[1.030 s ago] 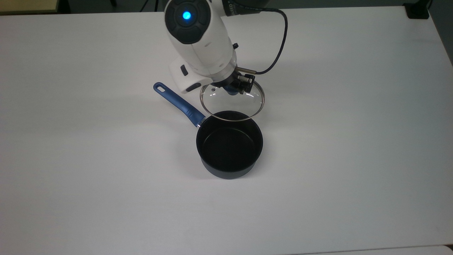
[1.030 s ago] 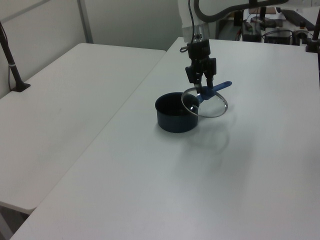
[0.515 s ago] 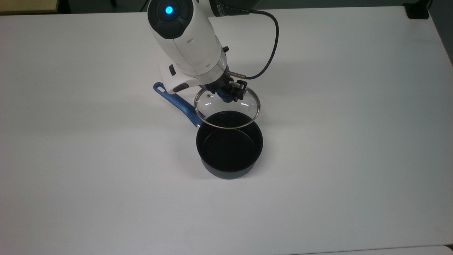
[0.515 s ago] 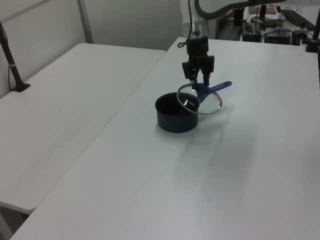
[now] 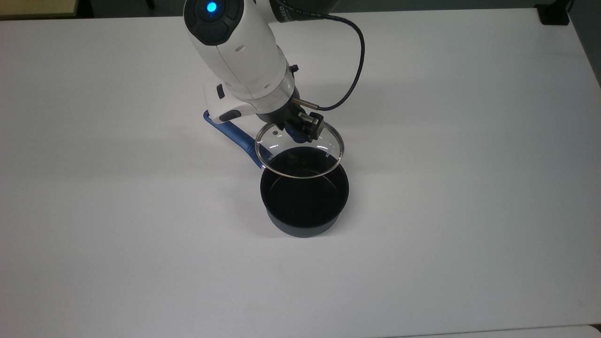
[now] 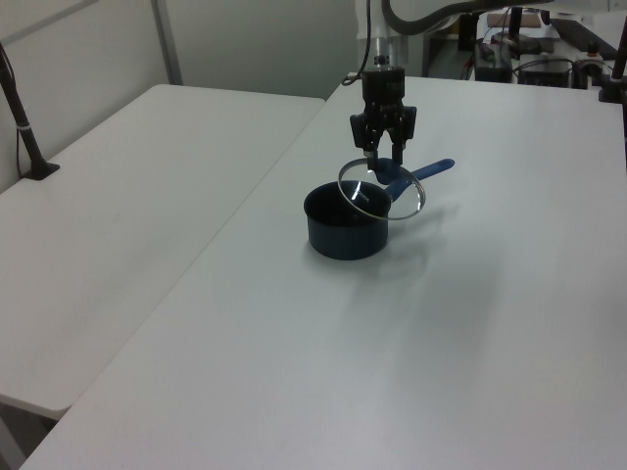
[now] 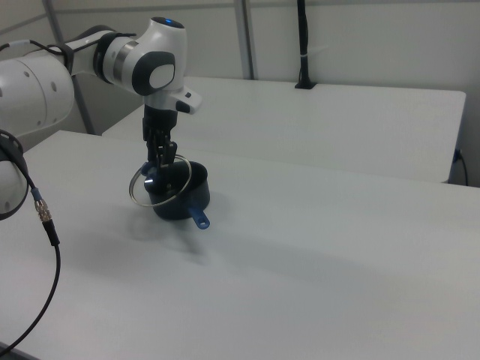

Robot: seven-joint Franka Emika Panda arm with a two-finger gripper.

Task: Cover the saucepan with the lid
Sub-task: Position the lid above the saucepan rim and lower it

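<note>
Top view, just above frame centre: your gripper [image 5: 298, 131] is clamped on the blue knob of the glass lid [image 5: 300, 157], which overlaps the upper rim of the saucepan [image 5: 304, 199] on the white table [image 5: 469, 188].

Left view, upper middle: lid tilted, hanging above the pan's right side.

Right view, left of centre: lid hangs tilted, overlapping the pan's left part.

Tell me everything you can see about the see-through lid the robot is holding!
The lid is a round disc of clear glass with a thin shiny metal rim and a blue knob in the middle. The gripper pinches that knob from above. The lid hangs tilted in the air and touches nothing else. In the top view it partly overlaps the black saucepan, off toward the pan's blue handle. Small white lettering shows near one edge.
</note>
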